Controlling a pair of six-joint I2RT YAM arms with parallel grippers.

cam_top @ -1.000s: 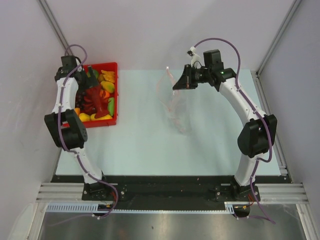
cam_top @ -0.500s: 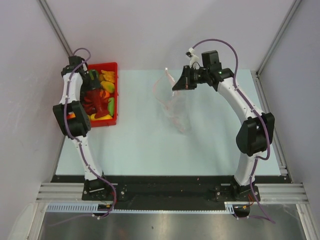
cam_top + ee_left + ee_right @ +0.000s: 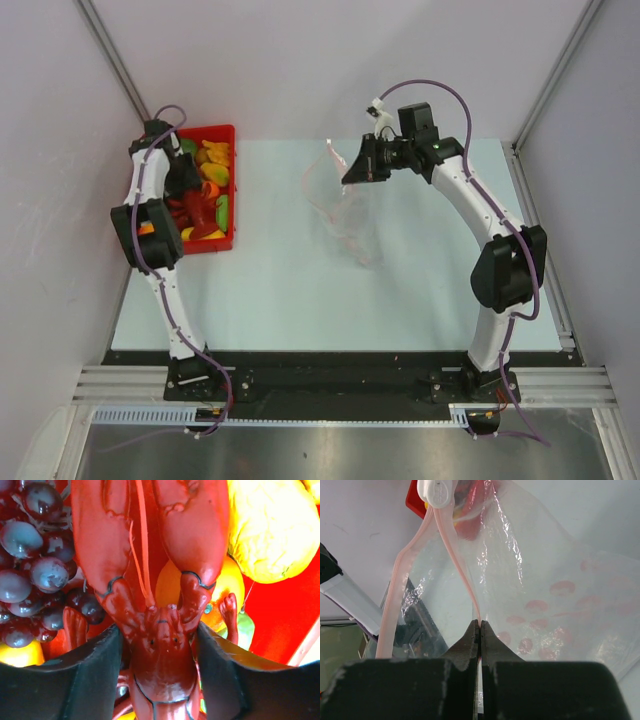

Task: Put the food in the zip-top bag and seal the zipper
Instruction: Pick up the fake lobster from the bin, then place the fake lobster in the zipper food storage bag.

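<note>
fingers [image 3: 75, 680] of the left gripper [image 3: 159, 630] stand apart, one on each side of a red toy lobster [image 3: 165, 645], their inner edges right against its body; whether they squeeze it i cannot tell. the lobster lies among the food in the red tray [image 3: 285, 615], with a bunch of dark purple grapes [image 3: 30, 570] touching its left side, a yellow fruit [image 3: 272, 530] at upper right and an orange one [image 3: 227, 582] under its claw. from above, the left arm reaches over the tray [image 3: 227, 130] at the table's [image 3: 300, 290] far left corner, the gripper [image 3: 183, 180] down among the toys.

the right gripper [image 3: 480, 625] is pressed together on the bag's [image 3: 560, 580] pink zipper strip [image 3: 462, 575], pinching one side of the mouth. the other strip [image 3: 390, 605] bows away from it, so the mouth gapes. a white slider [image 3: 436, 492] sits where the two strips meet. in the overhead view this gripper [image 3: 358, 165] holds the clear dotted bag [image 3: 350, 215] up over the middle of the table, well apart from the tray.
</note>
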